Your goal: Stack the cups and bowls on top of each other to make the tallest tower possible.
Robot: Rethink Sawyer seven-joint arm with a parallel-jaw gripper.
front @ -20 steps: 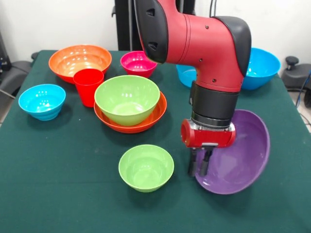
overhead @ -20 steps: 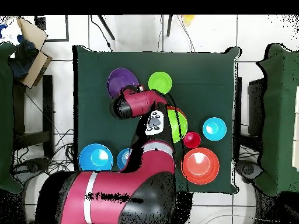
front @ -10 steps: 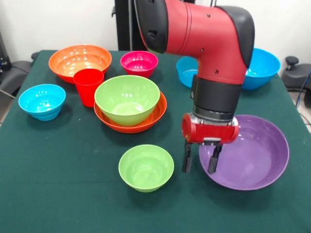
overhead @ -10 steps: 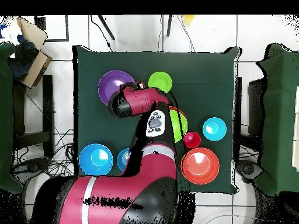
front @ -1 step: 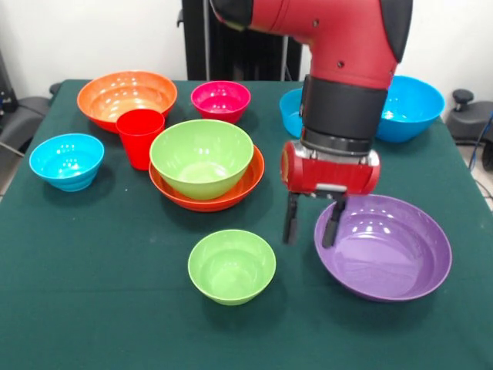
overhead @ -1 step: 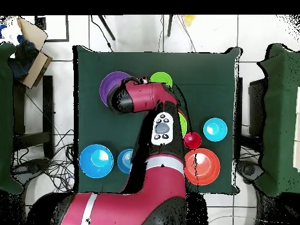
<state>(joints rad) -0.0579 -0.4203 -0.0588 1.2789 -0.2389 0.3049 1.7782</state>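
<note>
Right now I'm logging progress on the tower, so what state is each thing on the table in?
gripper: open, empty, raised over the purple bowl's near rim
purple bowl: upright, flat on the table, empty
orange bowl: upright, holding a green bowl
green bowl: nested in that orange bowl
small green bowl: upright, alone, empty
red cup: upright, unstacked
magenta bowl: upright, empty

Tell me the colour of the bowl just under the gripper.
Purple bowl, clearest in the front view, below the open gripper.
</note>
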